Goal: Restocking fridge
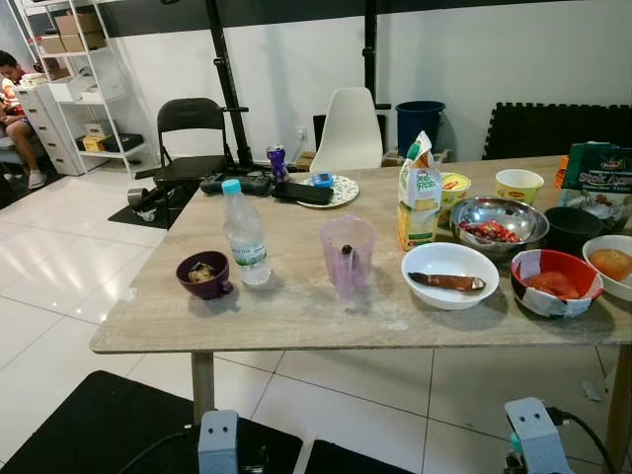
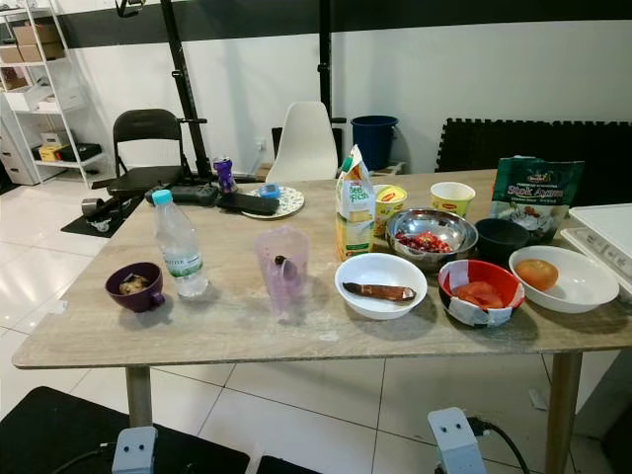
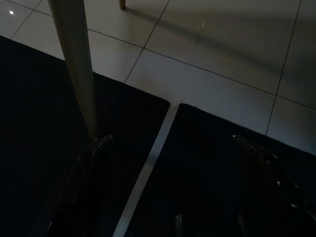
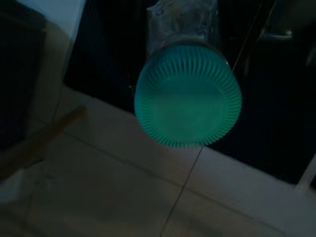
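**Green-cap bottle in the right gripper; table stock waiting for the fridge**

Green-cap bottle (image 4: 187, 96): it hangs clear of the tiled floor, its ribbed cap turned toward the wrist camera. I judge the right gripper (image 4: 183, 22) to be pinching its body. The fingers themselves are lost in the dark, so I cannot confirm how deep the hold is.

Left gripper (image 3: 177, 163): low beside the table leg (image 3: 74, 64), over the black mat (image 3: 222, 163). Its fingers (image 3: 86, 173) are spread and carry nothing.

Table (image 1: 296, 316): directly ahead and carrying the remaining stock.
- Left side: water bottle (image 1: 245, 235), just beside a purple cup (image 1: 203, 274).
- Centre: pink jug (image 1: 347, 255), with the milk carton (image 1: 419, 193) upright behind it.
- Right side: steel bowl (image 1: 499, 219), white bowl (image 1: 449, 274) and red bowl (image 1: 555, 281), set close together.

Step in hand, by my reading: carry the held bottle to the fridge.

Recommendations:
1. Keep the right arm tucked and steady while I turn, as a round bottle held near one end may swing or slip.
2. Turn the body away from the table before stepping, so the low left gripper does not catch the table leg.
3. Bring the bottle upright before it goes on a shelf.
4. On the next trip take the carton or water bottle first. The open bowls would spill if tilted.
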